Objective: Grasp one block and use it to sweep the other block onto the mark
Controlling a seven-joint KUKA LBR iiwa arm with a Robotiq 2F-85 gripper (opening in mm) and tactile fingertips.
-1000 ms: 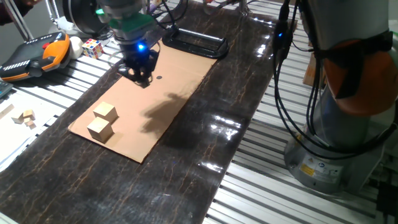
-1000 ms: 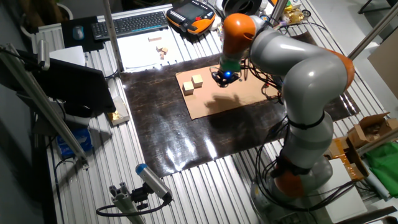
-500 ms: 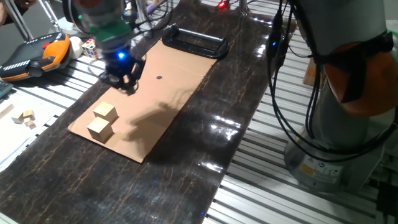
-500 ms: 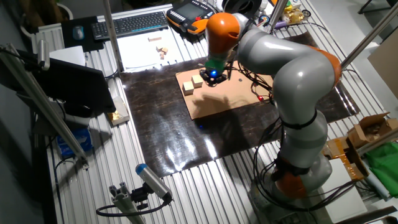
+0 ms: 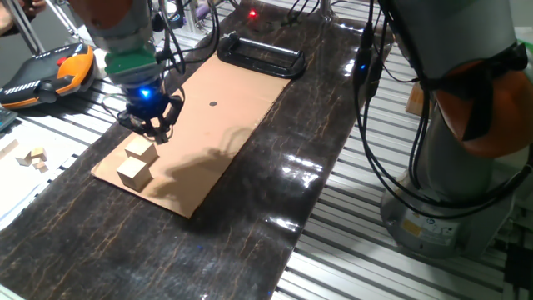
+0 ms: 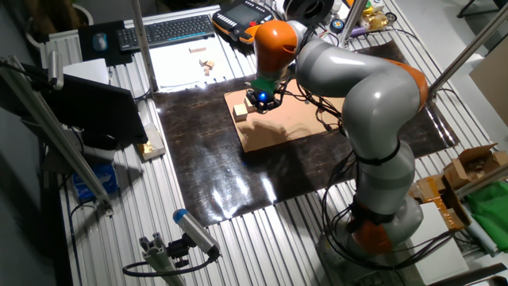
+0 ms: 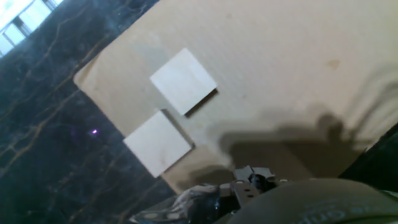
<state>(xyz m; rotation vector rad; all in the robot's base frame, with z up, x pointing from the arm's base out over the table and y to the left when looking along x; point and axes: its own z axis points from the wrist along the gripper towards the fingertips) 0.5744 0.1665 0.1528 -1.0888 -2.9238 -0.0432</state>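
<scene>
Jaws shut, gripper [image 5: 151, 125] hovering above far block [image 5: 141, 149], lined up for grasp; near block [image 5: 133, 173] beside, mark [image 5: 213, 105] well apart.

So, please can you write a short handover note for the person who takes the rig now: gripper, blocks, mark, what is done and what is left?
Gripper: empty, hanging just above the cardboard sheet, right by the blocks. It is shut.
Blocks: the far block and the near block sit close together, a small gap between them, at one end of the sheet, both untouched.
Mark: small black dot further along the sheet, uncovered.
Done: nothing yet; the hand is by the blocks.
Left: grasp one block, then sweep the other onto the mark.
</scene>
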